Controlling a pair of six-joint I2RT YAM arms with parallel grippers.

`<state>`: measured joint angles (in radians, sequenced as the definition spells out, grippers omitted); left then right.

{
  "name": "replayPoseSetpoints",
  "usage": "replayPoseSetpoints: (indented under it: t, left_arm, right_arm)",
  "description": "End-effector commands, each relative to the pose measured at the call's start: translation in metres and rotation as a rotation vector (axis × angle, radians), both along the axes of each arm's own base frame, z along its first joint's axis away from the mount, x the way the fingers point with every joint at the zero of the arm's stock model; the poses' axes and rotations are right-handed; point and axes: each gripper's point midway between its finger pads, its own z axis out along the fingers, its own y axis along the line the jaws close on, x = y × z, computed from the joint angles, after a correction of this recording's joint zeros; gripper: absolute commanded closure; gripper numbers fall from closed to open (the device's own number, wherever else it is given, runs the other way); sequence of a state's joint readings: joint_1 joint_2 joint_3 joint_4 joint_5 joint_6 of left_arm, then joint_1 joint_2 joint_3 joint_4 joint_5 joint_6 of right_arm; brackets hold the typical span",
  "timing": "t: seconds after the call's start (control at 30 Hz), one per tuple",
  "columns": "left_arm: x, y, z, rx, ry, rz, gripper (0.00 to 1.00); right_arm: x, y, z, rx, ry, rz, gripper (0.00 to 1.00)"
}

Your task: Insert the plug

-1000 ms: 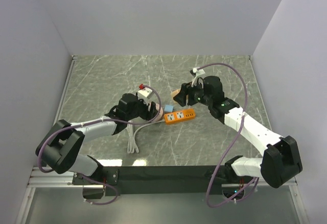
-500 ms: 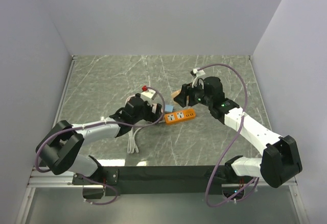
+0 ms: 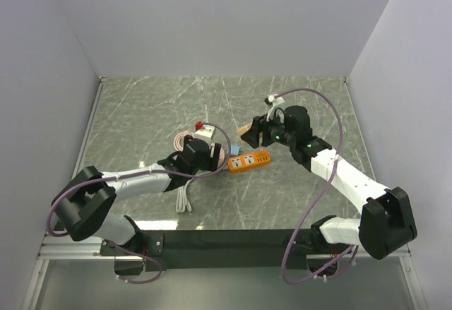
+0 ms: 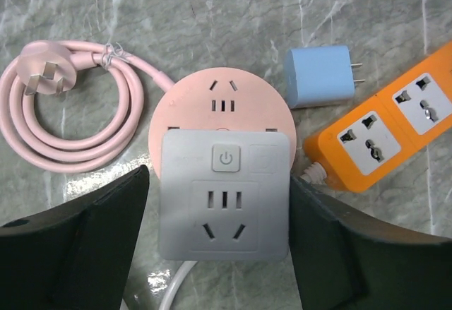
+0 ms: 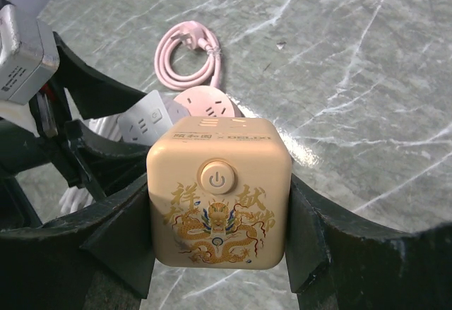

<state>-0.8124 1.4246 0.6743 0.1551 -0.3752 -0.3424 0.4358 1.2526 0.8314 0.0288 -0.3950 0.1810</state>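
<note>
Left gripper: I see jaws spread either side of grey square plastic socket block. Right gripper: pinching beige plastic cube socket, gold dragon print.

Marbled green tabletop (white-veined) between plain pale walls.

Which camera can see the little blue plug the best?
The left wrist view. There the blue plug is big and clear, lying on the table beside the orange power strip, and you can even see its two metal prongs. The top external view shows only a tiny blue speck. The right wrist view does not show it at all.
</note>
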Motion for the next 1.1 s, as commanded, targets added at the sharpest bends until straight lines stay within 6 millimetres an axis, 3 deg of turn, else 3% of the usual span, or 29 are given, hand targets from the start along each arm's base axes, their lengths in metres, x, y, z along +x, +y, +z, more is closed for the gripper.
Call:
replayPoseSetpoints:
  t: [0.0, 0.13, 0.2, 0.23, 0.3, 0.43, 0.57, 0.63, 0.8, 1.0, 1.07]
  left_arm:
    - [0.003, -0.003, 0.003, -0.012, -0.029, 0.000, 0.24]
    - [-0.003, -0.017, 0.004, -0.042, -0.081, -0.135, 0.39]
    - [-0.005, -0.020, 0.012, -0.055, -0.120, -0.177, 0.56]
    - [-0.006, -0.022, 0.019, -0.063, -0.155, -0.213, 0.85]
    - [-0.006, -0.022, 0.025, -0.057, -0.183, -0.236, 1.00]
    - [-0.004, -0.029, 0.040, 0.014, -0.275, -0.375, 1.00]
    - [-0.009, -0.040, 0.052, 0.035, -0.350, -0.544, 1.00]
    - [0.000, -0.038, 0.063, 0.055, -0.396, -0.577, 1.00]
    - [0.005, -0.036, 0.070, 0.061, -0.348, -0.787, 1.00]
    - [0.017, -0.024, 0.082, 0.044, -0.380, -0.800, 0.99]
    - [0.018, -0.023, 0.079, 0.035, -0.370, -0.786, 0.93]
  right_arm:
    - [0.001, 0.002, 0.028, 0.077, -0.128, 0.103, 1.00]
    - [-0.022, 0.010, 0.041, 0.123, -0.200, 0.235, 1.00]
    - [-0.027, 0.010, 0.049, 0.131, -0.230, 0.249, 1.00]
    - [-0.029, 0.009, 0.050, 0.133, -0.233, 0.245, 1.00]
    - [-0.032, 0.007, 0.056, 0.143, -0.251, 0.241, 1.00]
    - [-0.039, 0.007, 0.059, 0.159, -0.257, 0.252, 1.00]
    - [-0.030, 0.002, 0.049, 0.119, -0.227, 0.201, 1.00]
    - [-0.024, 0.000, 0.043, 0.101, -0.214, 0.178, 1.00]
    - [-0.010, -0.004, 0.026, 0.061, -0.177, 0.122, 1.00]
    - [0.004, -0.004, 0.011, 0.018, -0.125, 0.068, 1.00]
    - [0.007, -0.003, 0.005, 0.010, -0.104, 0.063, 1.00]
